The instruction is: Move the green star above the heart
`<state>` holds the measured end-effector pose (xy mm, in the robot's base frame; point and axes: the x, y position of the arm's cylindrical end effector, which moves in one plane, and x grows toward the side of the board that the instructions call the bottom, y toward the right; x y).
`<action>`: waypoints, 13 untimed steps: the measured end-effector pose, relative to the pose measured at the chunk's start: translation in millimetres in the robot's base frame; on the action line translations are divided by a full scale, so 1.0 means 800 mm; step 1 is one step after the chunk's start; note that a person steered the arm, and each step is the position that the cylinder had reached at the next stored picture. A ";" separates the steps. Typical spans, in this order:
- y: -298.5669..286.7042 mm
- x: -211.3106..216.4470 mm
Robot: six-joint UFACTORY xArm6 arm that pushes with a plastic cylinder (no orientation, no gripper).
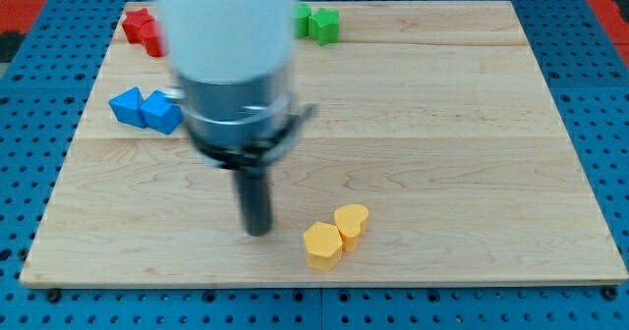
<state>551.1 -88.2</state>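
2 green blocks sat at the table's (pixel 491 124) top; the green star (pixel 325 25) looked light, rigid, slide-ready. End effector tip (pixel 257 232), a jawless rod, stood beside the yellow heart (pixel 352 222); push the star's far side.

No readable text, labels, brands, numbers or signs from my seat — none on wooden board (pixel 442 124), none on blocks, none on arm housing (pixel 231 35) (blurred), none on blue pegboard surround (pixel 600 94). Nothing printed on my tip (pixel 257 232) either.
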 end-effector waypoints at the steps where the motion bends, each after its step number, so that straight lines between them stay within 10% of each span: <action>1: -0.032 -0.073; 4: 0.206 -0.288; 6: 0.177 -0.412; 8: 0.107 -0.331; 10: 0.028 -0.375; 12: 0.050 -0.228; 13: 0.052 -0.264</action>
<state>340.0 -46.5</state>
